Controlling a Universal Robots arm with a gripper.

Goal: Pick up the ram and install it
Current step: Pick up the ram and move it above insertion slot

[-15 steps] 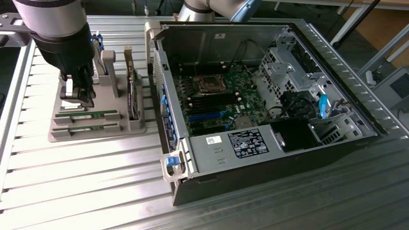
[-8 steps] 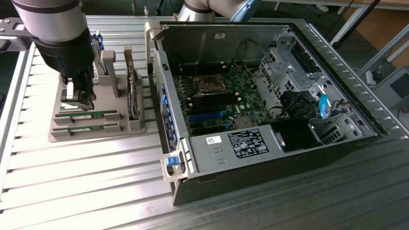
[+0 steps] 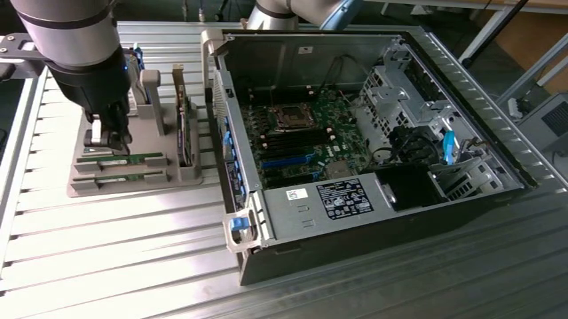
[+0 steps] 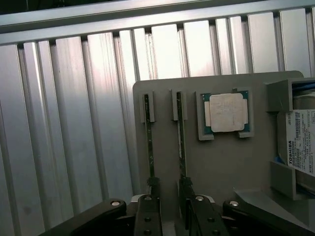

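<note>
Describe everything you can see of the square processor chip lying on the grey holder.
The processor chip is square, with a dull silvery metal lid, slightly mottled, and a thin green board edge showing around it. It lies flat, lid up, in a shallow framed recess of the grey holder, between a ram stick and the labelled hard drive, apart from both. Nothing else touches it.

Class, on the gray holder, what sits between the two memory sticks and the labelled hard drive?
The square silver processor chip, in its own recess, sits between the memory sticks and the hard drive, as the wrist view shows.
</note>
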